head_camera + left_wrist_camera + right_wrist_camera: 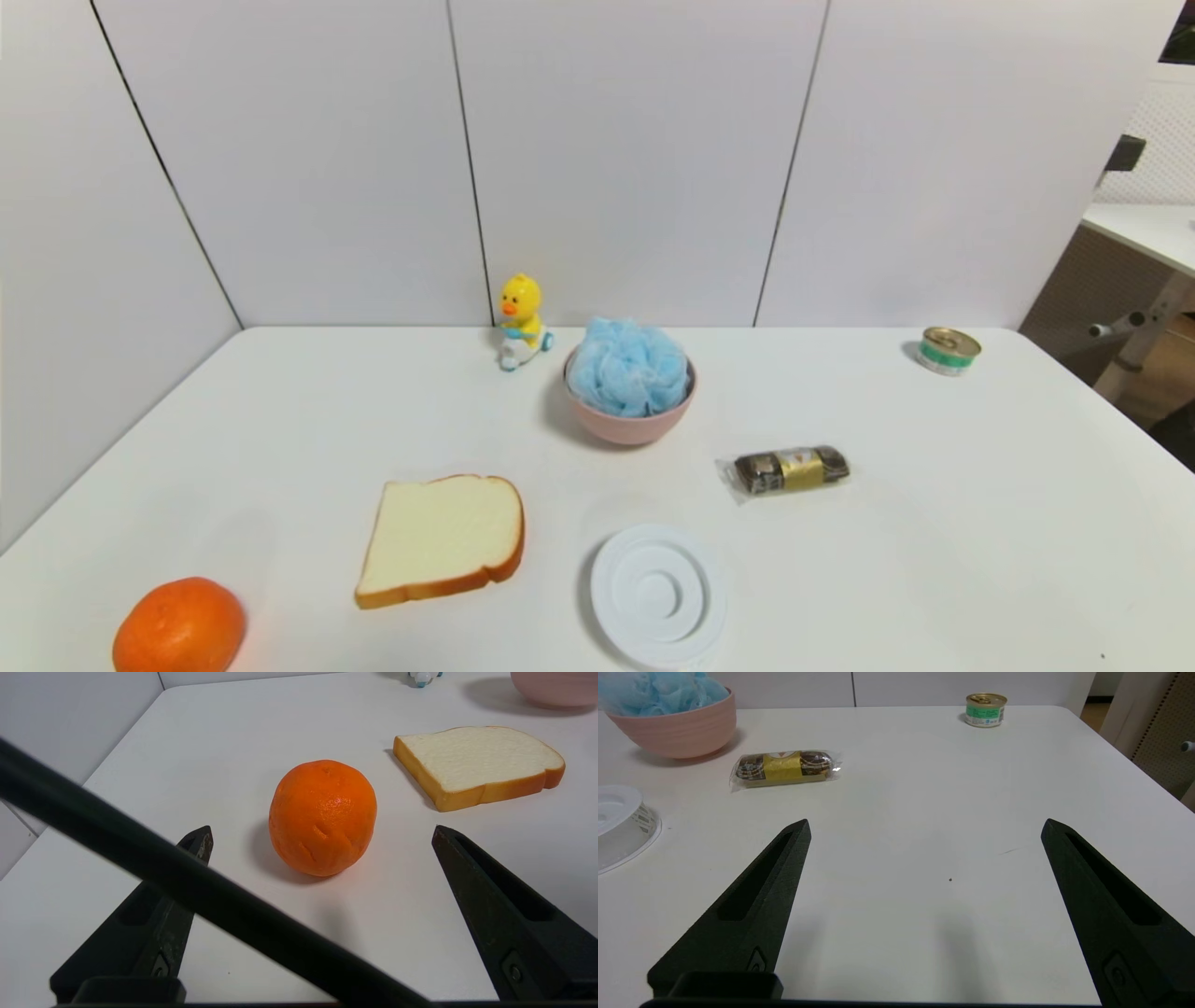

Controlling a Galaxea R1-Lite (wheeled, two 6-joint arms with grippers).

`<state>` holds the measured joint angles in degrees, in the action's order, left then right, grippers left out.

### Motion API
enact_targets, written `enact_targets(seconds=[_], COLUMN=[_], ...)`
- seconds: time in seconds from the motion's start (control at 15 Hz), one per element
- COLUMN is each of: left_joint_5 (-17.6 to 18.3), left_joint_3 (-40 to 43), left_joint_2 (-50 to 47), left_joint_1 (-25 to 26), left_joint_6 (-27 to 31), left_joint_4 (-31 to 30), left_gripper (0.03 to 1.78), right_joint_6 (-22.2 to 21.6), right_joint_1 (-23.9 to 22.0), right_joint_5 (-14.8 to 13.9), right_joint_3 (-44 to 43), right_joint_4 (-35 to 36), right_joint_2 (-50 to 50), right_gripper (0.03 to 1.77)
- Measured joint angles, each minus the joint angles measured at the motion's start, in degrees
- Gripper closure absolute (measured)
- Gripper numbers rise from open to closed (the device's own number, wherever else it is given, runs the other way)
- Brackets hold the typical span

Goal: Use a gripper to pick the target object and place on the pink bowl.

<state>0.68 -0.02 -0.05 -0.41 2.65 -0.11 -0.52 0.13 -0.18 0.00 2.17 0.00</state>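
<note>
I count one pouf (627, 366) in one pink bowl (629, 422); my left claw (322, 833) gapes empty, one orange (323, 817) just ahead, right claw (924, 828) gaping too.

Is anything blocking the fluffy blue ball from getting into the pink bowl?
No. The fluffy blue ball already sits in the pink bowl, and nothing covers it.

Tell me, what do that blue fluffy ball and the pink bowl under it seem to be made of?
The blue ball looks like gathered nylon-type mesh: ruffled, airy folds, like a bath pouf. The pink bowl appears to be matte plastic: smooth, evenly coloured, with faint ridges around its wall and no glaze shine, though ceramic cannot be ruled out.
</note>
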Motion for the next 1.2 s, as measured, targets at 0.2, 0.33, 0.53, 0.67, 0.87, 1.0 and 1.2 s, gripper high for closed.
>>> enact_targets(seconds=[0.2,0.33,0.53,0.67,0.87,1.0,1.2], left_joint_5=[-0.1,-0.1,-0.1,-0.1,-0.1,-0.1,-0.1], left_joint_3=[0.0,0.0,0.0,0.0,0.0,0.0,0.0], left_joint_2=[-0.1,-0.1,-0.1,-0.1,-0.1,-0.1,-0.1], left_joint_1=[0.0,0.0,0.0,0.0,0.0,0.0,0.0], left_joint_6=[-1.7,-1.8,-1.8,-1.8,-1.8,-1.8,-1.8], left_joint_4=[0.1,0.1,0.1,0.1,0.1,0.1,0.1], left_gripper=[0.12,0.12,0.12,0.12,0.12,0.12,0.12], right_joint_6=[0.0,0.0,0.0,0.0,0.0,0.1,-0.2], right_joint_1=[0.0,0.0,0.0,0.0,0.0,0.0,0.0], right_joint_5=[0.0,0.0,0.0,0.0,-0.1,0.0,0.0], right_joint_3=[0.0,0.0,0.0,0.0,0.0,0.0,0.0], right_joint_4=[0.0,0.0,0.0,0.0,0.0,-0.1,0.0], right_joint_2=[0.0,0.0,0.0,0.0,0.0,0.0,0.0], right_gripper=[0.09,0.09,0.09,0.09,0.09,0.09,0.09])
